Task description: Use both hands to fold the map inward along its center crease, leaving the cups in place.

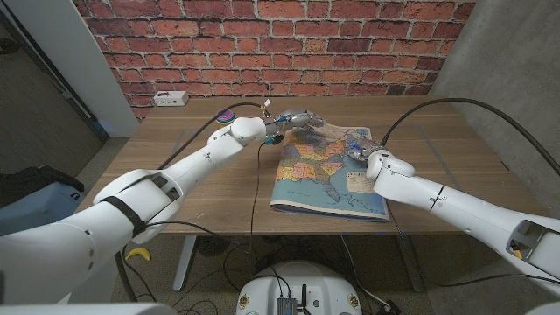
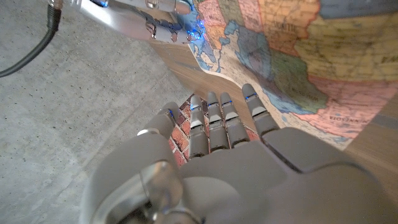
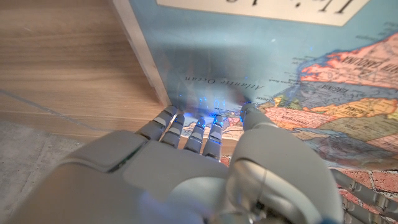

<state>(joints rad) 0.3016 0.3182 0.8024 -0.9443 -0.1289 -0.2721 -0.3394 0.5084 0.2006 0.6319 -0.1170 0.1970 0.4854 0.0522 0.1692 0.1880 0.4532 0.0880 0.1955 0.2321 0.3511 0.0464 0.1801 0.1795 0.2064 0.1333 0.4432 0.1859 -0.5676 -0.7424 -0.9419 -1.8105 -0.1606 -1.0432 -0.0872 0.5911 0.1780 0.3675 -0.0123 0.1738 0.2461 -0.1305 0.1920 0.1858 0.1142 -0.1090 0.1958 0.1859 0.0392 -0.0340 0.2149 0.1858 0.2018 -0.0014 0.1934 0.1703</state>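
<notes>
The colourful map (image 1: 324, 175) lies spread in the middle of the wooden table (image 1: 201, 188), with its far part raised off the wood. My left hand (image 1: 296, 117) is at the far left corner; its straight fingers (image 2: 214, 121) reach the map's edge (image 2: 292, 93) and the thumb stands apart with nothing pinched. My right hand (image 1: 359, 147) is at the map's right edge. Its thumb (image 3: 258, 127) presses on the printed face (image 3: 298, 68) and its fingers (image 3: 186, 130) lie flat at the edge, not pinching it. A small multicoloured cup (image 1: 226, 115) stands left of the map at the back.
A white box lies at the table's far left corner. A black cable (image 1: 259, 179) hangs across the table beside the map's left edge. A brick wall (image 1: 262, 44) stands behind the table. My right hand (image 2: 149, 22) shows across the map.
</notes>
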